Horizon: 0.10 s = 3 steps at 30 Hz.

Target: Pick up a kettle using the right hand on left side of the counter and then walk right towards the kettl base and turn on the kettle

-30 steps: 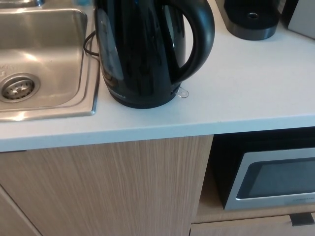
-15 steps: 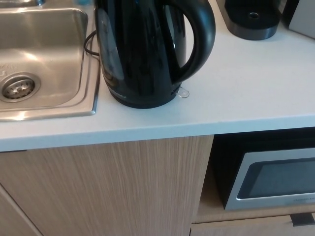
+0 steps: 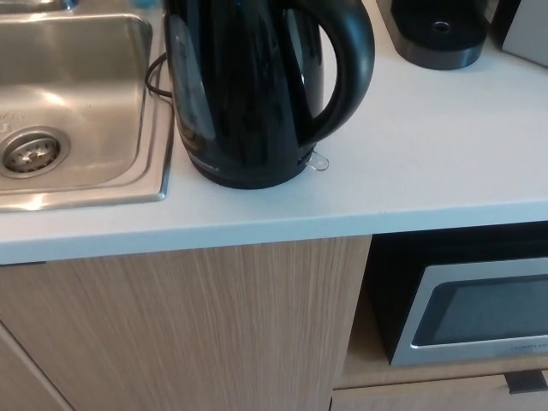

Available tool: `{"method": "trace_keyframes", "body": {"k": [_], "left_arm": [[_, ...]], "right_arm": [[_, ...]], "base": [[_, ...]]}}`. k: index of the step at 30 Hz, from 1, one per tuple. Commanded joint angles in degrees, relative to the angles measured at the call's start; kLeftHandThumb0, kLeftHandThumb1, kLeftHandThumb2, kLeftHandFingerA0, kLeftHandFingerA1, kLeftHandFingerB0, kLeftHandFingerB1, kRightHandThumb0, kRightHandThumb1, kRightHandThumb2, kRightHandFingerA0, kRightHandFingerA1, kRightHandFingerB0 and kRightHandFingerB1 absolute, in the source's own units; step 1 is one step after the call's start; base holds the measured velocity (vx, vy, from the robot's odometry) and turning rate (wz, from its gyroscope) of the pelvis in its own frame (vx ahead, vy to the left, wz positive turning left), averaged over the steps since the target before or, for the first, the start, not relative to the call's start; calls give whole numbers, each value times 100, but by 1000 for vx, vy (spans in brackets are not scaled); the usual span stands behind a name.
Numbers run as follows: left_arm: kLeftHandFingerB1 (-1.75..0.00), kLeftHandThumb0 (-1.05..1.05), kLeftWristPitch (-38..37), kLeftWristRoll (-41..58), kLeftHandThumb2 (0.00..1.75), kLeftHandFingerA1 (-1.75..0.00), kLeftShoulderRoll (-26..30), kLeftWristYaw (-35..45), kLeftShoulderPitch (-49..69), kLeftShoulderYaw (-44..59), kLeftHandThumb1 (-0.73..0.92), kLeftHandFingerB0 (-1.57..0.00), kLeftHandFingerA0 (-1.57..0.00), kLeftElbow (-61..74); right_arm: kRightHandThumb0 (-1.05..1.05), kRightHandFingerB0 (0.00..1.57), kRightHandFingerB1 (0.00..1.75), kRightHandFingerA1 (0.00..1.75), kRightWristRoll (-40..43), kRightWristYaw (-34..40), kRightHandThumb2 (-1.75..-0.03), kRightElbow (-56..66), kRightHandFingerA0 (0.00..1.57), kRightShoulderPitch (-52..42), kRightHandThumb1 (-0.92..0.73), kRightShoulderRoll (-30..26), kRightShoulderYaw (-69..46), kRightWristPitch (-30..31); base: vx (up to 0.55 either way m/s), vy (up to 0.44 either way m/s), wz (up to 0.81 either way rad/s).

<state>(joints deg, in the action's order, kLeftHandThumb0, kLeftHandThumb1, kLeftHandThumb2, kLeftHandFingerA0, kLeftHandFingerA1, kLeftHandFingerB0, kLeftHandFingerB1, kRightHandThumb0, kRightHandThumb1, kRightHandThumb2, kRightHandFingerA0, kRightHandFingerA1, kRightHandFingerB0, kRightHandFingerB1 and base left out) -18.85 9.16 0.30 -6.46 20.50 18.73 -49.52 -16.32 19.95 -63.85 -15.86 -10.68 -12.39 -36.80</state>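
A glossy black kettle stands upright on the white counter, just right of the sink. Its looped handle faces right, and a small clear switch lever sticks out at the foot of the handle. The foot of a black coffee machine sits at the back right of the counter, apart from the kettle. Neither of my hands shows in the head view.
A steel sink with a drain lies at the left, and a black cord runs behind the kettle. Below the counter are a wood-grain cabinet front and a silver microwave in a recess.
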Motion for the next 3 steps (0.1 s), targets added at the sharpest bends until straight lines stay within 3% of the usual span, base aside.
{"method": "trace_keyframes", "body": {"k": [1,3], "left_arm": [[-106,17,-227,-4,125,-131,11,-65,18,59,50,-91,-106,-101],[-108,13,-297,1,123,-133,-1,-76,-8,79,50,-95,-111,-171]], "right_arm": [[-12,87,57,108,376,39,-67,-50,117,8,-68,-29,-63,-248],[-12,86,58,108,446,35,-69,-42,117,37,-69,-21,-86,-199]], "base": [[0,0,0],[0,0,0]]}}
